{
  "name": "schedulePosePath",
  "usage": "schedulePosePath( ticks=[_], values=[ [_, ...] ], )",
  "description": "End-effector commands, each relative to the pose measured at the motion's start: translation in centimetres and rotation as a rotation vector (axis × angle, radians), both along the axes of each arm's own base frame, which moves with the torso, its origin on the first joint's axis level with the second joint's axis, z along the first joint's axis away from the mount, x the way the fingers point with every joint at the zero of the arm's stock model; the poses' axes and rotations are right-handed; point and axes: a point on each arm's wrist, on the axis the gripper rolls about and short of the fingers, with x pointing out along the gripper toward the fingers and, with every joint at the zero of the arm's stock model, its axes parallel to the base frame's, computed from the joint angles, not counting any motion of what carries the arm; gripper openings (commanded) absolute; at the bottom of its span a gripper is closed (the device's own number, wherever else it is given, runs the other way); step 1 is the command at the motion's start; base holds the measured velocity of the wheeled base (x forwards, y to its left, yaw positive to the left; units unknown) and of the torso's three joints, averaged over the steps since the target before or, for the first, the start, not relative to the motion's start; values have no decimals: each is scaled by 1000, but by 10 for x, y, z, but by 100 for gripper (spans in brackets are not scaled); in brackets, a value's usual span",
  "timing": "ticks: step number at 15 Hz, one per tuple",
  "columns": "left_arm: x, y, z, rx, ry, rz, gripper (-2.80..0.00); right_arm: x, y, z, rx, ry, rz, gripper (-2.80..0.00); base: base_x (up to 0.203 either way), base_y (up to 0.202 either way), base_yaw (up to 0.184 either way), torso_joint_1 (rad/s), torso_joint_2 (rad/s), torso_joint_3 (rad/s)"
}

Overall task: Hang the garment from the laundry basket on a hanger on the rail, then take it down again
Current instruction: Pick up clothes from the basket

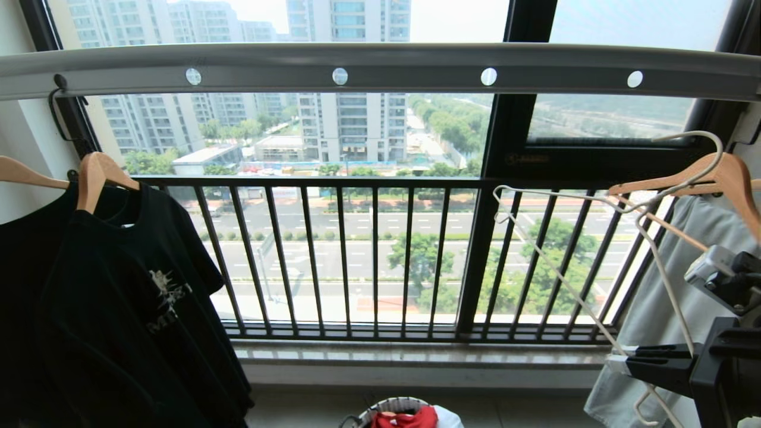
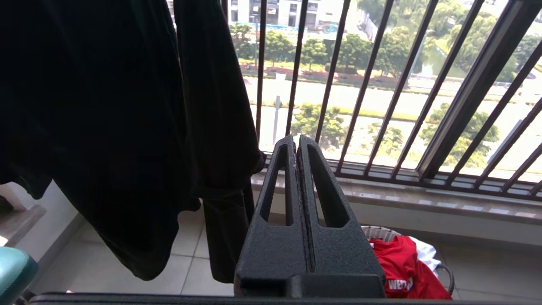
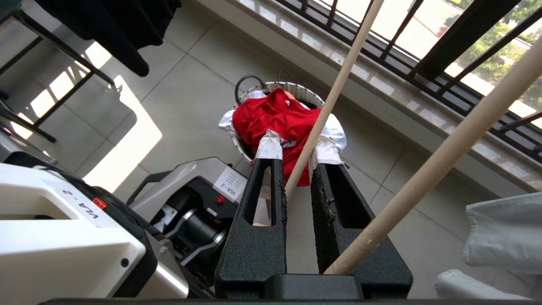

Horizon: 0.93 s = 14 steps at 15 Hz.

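White wire hanger (image 1: 594, 261) held low right by right gripper (image 1: 618, 359), jaws clamped on its wire; long axis slants upward, hook toward the rail (image 1: 380, 65). Garment (image 1: 407, 419) in laundry basket (image 1: 386, 407). Left gripper (image 2: 296, 142) closed, empty.

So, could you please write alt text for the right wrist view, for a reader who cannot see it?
The right end effector holds the hanger, its pale wire running between the two black fingers. Beneath it, on the tiled floor, the red garment lies heaped in the laundry basket.
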Motion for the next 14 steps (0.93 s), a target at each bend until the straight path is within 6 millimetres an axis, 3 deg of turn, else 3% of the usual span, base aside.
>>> schedulePosePath(
  ticks=[1,14],
  values=[
    [0,0,0,-1,1,1,-280,1,0,0,-2,4,2,-280,0,0,0,-81,169,84],
    [0,0,0,-1,0,1,-280,0,0,-1,-16,-6,12,-280,0,0,0,-74,159,82]
  ],
)
